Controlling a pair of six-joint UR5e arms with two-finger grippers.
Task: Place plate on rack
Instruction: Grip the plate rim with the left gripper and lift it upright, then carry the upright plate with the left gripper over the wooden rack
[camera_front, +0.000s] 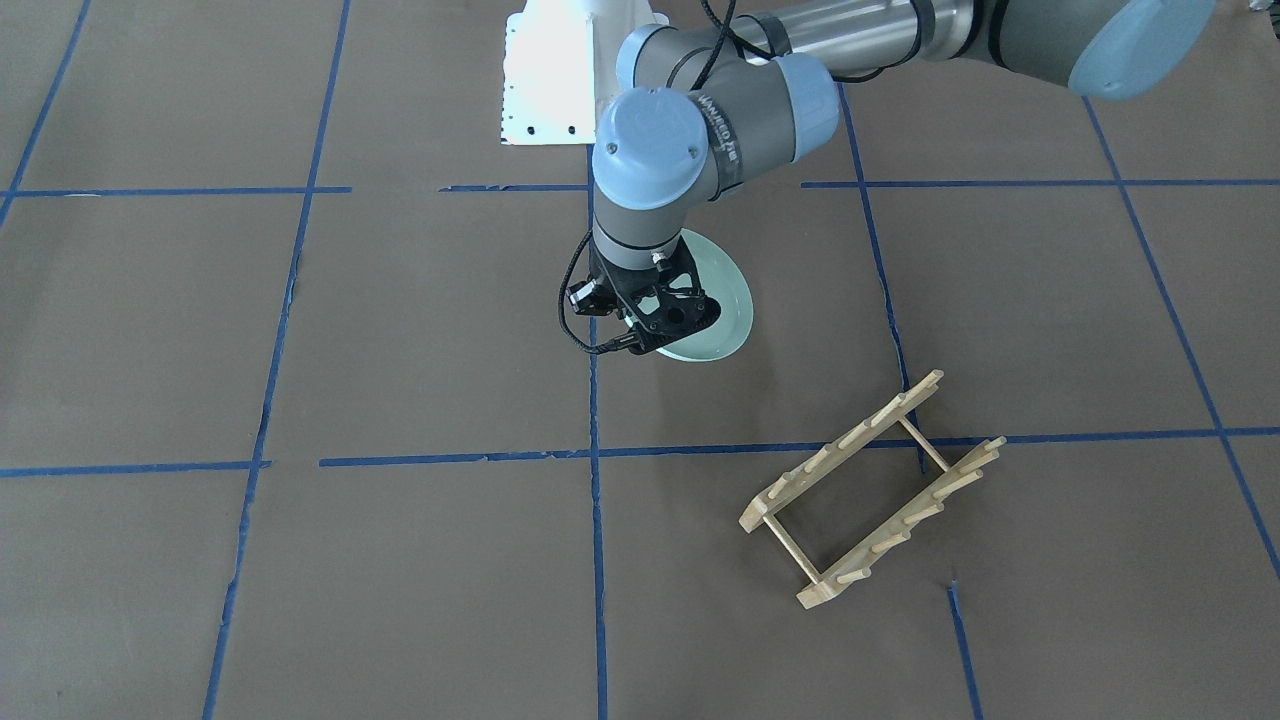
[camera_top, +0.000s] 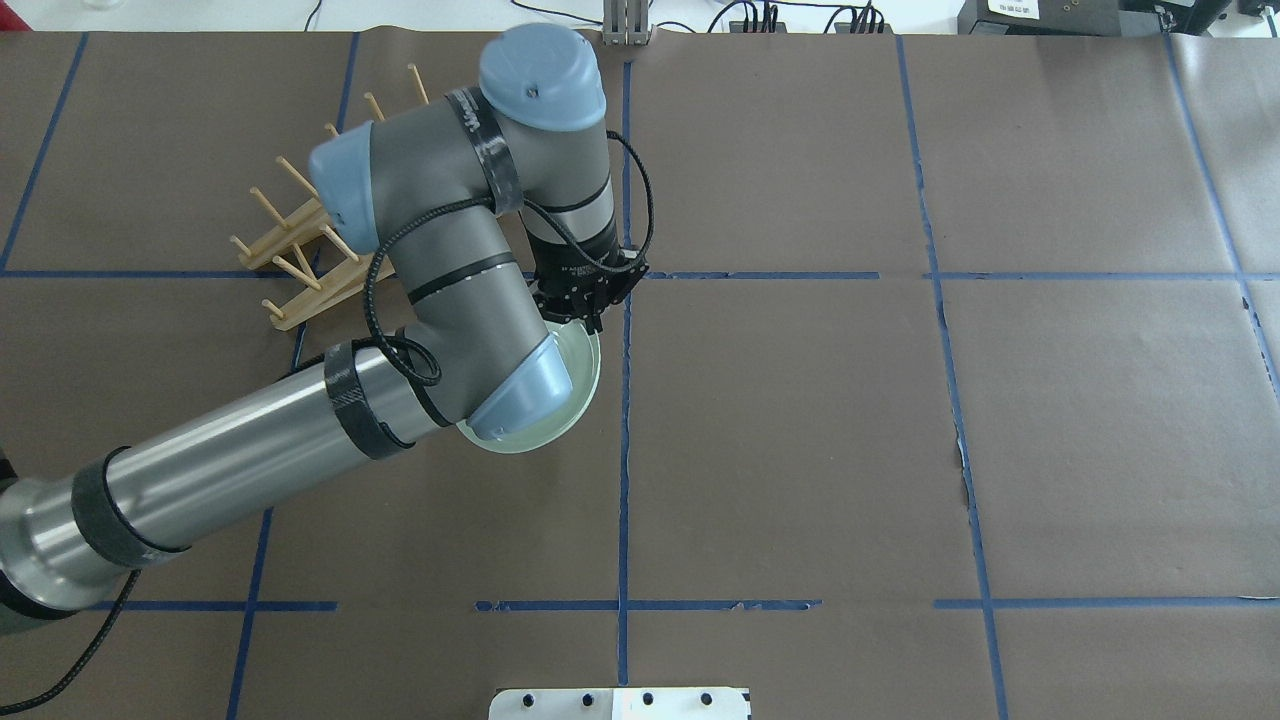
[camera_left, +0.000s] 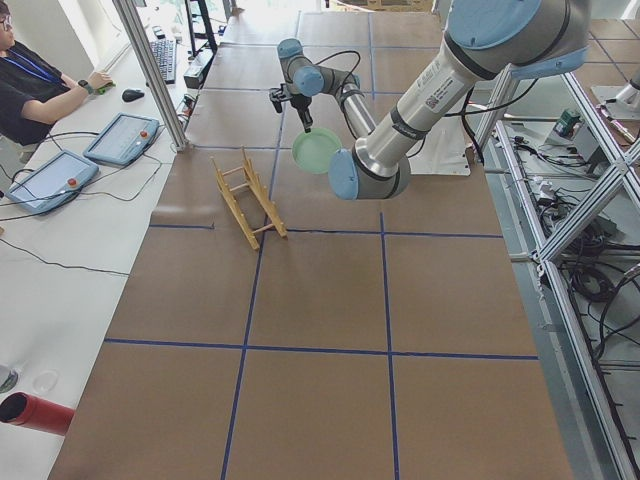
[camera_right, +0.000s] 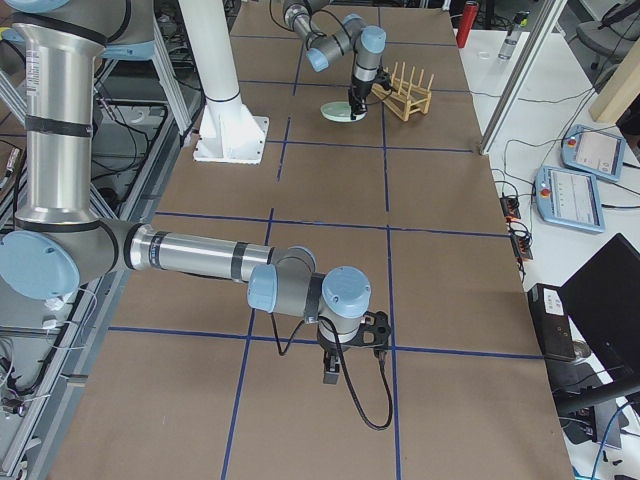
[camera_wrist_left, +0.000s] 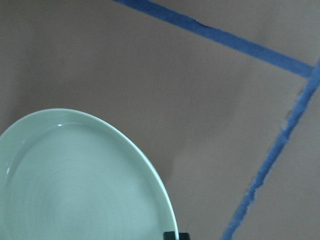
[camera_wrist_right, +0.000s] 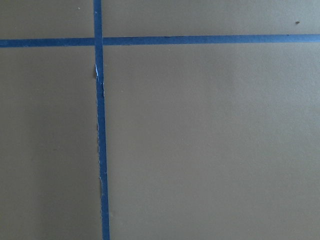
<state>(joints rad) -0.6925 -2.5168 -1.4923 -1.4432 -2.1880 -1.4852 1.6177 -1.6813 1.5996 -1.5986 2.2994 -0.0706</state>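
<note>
Front-facing exterior view: the left gripper (camera_front: 665, 320) hangs down with its jaws pressed onto the near rim of the plate (camera_front: 725, 300), pinching it. The plate is up and to the left of the rack (camera_front: 820, 464), well apart from it, and tipped so that its face shows as a slanted oval. The rack stands on the brown table (camera_front: 400, 330). Its long axis runs on a diagonal from lower left to upper right, its pegs lean toward the upper right, and a blue tape line (camera_front: 450, 459) passes under its upper-right end.

Overhead exterior view: the rack's rails lie on a diagonal, with the pegs fanning up and to the left. The left arm's elbow (camera_top: 520, 400) covers the end of the rack nearest the plate. The plate is below and right of the rack, half hidden under that elbow, and gripped at the edge farthest from the robot.

Exterior left view: the plate shows nearly round, beyond the rack and to its right, hanging under the gripper. Its low edge is clear of the paper.

Exterior right view: the plate is near the rack, on the side toward the robot. The right gripper (camera_right: 352, 345) hovers low over the table, well away from the rack, and I cannot tell whether it is spread or closed.

Left wrist view: a dark fingertip (camera_wrist_left: 176, 235) meets the plate's rim at the bottom edge, and faint rings show in the plate's face.

Right wrist view: brown paper crossed by blue tape.
</note>
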